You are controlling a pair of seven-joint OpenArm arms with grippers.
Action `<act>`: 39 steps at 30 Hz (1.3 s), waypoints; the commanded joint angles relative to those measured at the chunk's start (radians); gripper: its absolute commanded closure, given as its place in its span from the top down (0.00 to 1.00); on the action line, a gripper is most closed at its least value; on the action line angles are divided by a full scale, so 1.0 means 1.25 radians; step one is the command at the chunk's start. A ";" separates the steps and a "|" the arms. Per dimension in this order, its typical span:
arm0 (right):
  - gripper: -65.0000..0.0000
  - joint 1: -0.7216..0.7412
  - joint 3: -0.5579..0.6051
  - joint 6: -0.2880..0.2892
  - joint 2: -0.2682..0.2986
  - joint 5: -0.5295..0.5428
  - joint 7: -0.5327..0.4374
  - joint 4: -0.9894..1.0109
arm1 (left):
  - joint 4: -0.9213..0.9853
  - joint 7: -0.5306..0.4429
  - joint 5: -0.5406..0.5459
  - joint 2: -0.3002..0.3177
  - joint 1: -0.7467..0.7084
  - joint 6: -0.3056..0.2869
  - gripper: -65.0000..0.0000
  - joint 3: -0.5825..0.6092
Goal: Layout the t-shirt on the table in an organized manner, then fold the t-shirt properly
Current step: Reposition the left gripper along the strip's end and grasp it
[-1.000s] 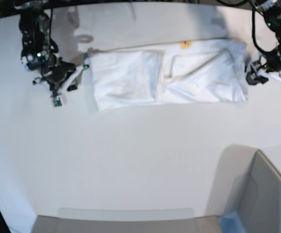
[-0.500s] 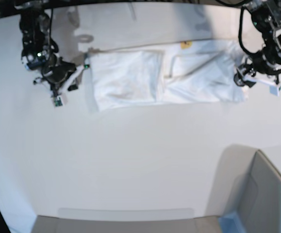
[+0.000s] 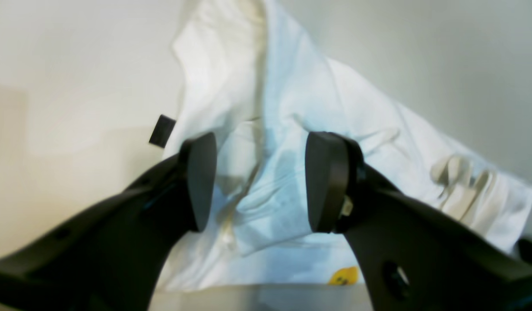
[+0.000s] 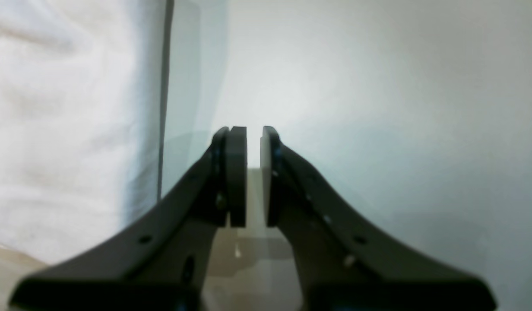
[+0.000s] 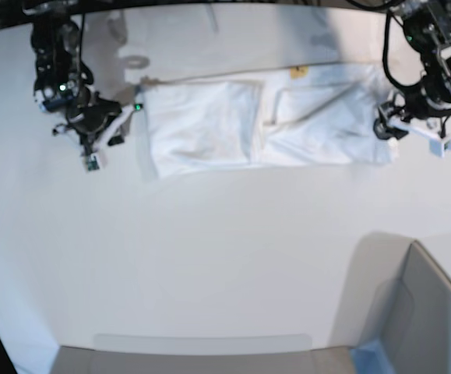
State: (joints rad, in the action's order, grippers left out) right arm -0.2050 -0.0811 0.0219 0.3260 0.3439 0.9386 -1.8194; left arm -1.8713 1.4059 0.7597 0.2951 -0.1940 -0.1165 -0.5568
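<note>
The left gripper (image 3: pixel 259 181) is now hovering over the right end of the t-shirt (image 5: pixel 202 125), where a second ago it was standing just beside that end; its fingers are half open and holding nothing. The right gripper (image 4: pixel 253 177) is staying just beside the shirt's left end, its fingers parting by a narrow gap, with nothing between them. The shirt is lying in a folded strip on the far part of the table (image 5: pixel 225 249), its place unchanged. A grey bin (image 5: pixel 443 312) is standing near right, a blue corner showing; its contents cannot be made out.
</note>
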 commanded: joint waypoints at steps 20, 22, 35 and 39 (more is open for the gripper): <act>0.10 -0.004 -0.003 0.000 0.006 0.005 -0.014 -0.012 | -0.001 -0.040 -0.259 -0.023 -0.005 -0.014 0.49 -0.072; 0.10 -0.004 -0.003 0.000 0.009 0.005 -0.014 -0.012 | -0.039 -0.045 -0.371 -0.023 -0.012 0.047 0.49 0.002; 0.10 -0.002 -0.006 0.000 0.009 0.005 -0.014 -0.012 | -0.048 -0.021 -0.330 -0.042 -0.016 0.053 0.49 0.075; 0.10 -0.002 -0.006 0.000 0.009 0.005 -0.014 -0.012 | -0.048 -0.008 -0.250 -0.040 -0.010 -0.004 0.49 0.009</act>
State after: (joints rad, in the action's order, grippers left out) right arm -0.2169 -0.0811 0.0219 0.3267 0.3439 0.9390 -1.8187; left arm -1.9133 1.4055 0.4511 0.2302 -0.2127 -0.1276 -0.5365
